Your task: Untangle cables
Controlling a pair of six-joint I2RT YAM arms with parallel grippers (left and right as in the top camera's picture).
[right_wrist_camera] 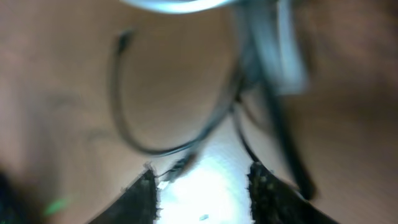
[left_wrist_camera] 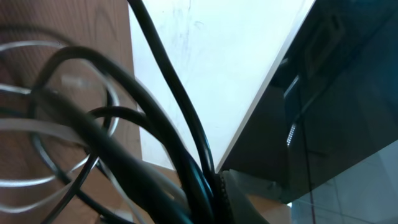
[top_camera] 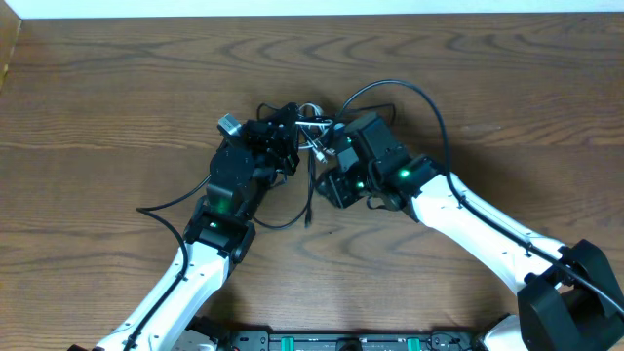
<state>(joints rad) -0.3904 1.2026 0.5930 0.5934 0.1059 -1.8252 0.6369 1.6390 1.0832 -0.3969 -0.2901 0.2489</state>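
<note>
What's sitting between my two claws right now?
The tangled cables: white and black loops bunched together fill the gap between the left claw and the right claw. The overhead view shows it.

Brown wood table [top_camera: 117, 88], strong grain, is seen under and all round left claw [top_camera: 281, 129] and right claw [top_camera: 327, 148]. White strip [top_camera: 312, 8] is noted along the table's far edge, well beyond both claws. Pale wood piece [top_camera: 8, 49] is noted at the far corner, well to left claw's left. In left wrist view, white panel [left_wrist_camera: 217, 62] is seen ahead of the claw, dark glossy panel [left_wrist_camera: 348, 112] beside it on the right.
</note>
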